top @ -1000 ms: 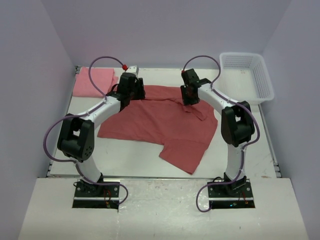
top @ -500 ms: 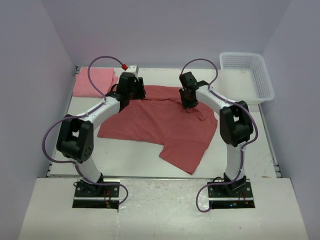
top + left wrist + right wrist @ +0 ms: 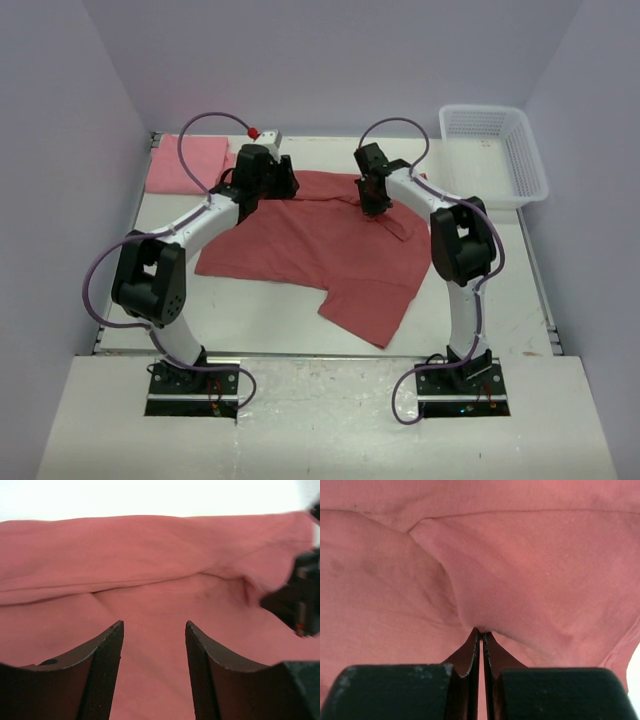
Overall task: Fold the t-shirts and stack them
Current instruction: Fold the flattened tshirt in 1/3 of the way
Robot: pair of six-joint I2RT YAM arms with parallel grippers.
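Pinching the brick-red t-shirt (image 3: 310, 245) in the middle of the desk (image 3: 250, 315) in the closed right hand (image 3: 481, 633), likely to start a fold; hovering the left hand (image 3: 154, 626) half-parted, empty.

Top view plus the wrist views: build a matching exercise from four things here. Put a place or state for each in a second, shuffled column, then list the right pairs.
Things:
1. red t-shirt
2. pink t-shirt
3. basket
4. right gripper

Places or states:
A. folded, at the far left
B. shut, pinching red cloth
C. spread out in the middle
D. standing at the far right

Pairs: 1-C, 2-A, 3-D, 4-B
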